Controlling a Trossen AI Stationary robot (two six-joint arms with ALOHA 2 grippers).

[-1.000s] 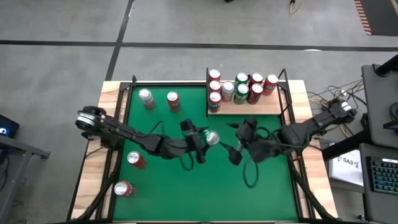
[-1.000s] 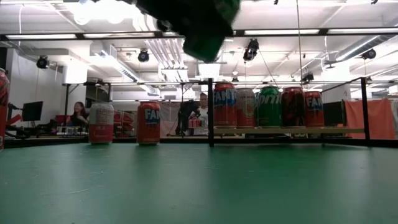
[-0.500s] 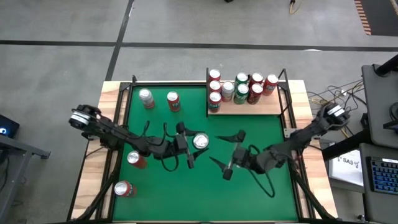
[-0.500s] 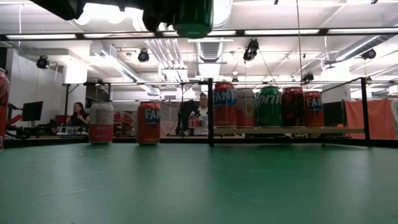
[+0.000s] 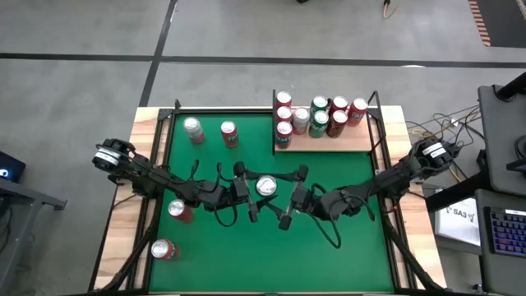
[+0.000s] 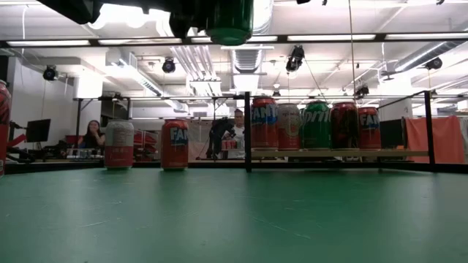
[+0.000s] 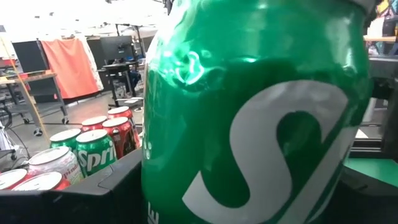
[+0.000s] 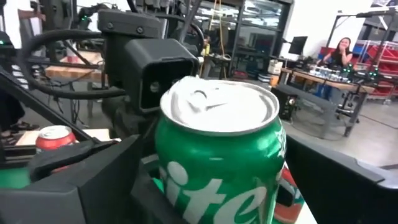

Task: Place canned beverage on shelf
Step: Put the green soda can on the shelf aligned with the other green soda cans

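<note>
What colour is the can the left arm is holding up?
Green, with white lettering; the can shows best in the left wrist view.

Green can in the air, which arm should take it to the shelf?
Right, probably: the shelf sits on its side, and the right gripper faces the green can with jaws open. The left gripper only holds it mid-table.

Cans on shelf, green table

We had the left gripper clamped on the can mid-table, raised; right gripper spread wide just beside it, arm reaching across.
</note>
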